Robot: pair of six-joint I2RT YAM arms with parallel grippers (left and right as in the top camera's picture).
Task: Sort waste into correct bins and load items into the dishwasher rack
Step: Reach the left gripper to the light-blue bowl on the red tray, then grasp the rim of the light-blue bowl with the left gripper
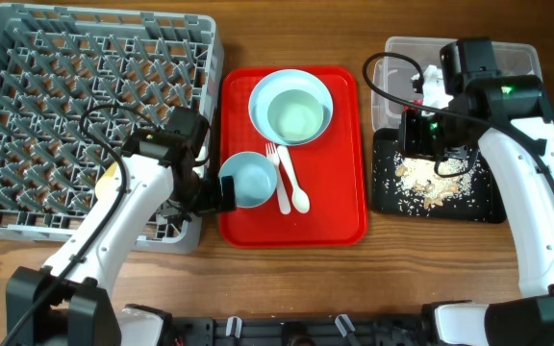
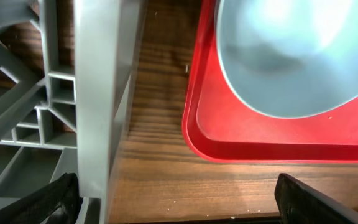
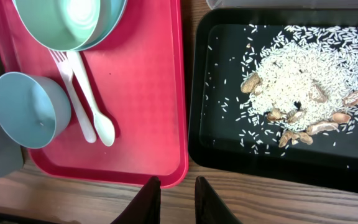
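Small round pale green-blue bowl: found upright in the near left corner of the red rectangular plastic serving tray. Noted just right of it the white plastic fork and the white plastic spoon, side by side, fork tines to the far side and spoon's bowl to the near side. Saw farther back on the same tray the round pale-blue plate, with a second pale green-blue bowl resting inside it.

Found the left gripper just left of the small bowl, low over the strip of brown wooden table between tray and rack, fingers spread wide, gripping nothing. Saw at far left the large square grey plastic dishwasher rack with its grid of upright pegs. Glimpsed a yellow patch inside it, mostly hidden under the left arm; could not tell what.

Noted at near right the shallow black rectangular tray, holding a heap of loose beige-white rice-like crumbs with a few brown nut-like bits among them. Saw beyond it, at far right, the clear rectangular plastic tub. Found the right gripper above the far left part of the black tray, fingers drawn close with a narrow gap, nothing between them.
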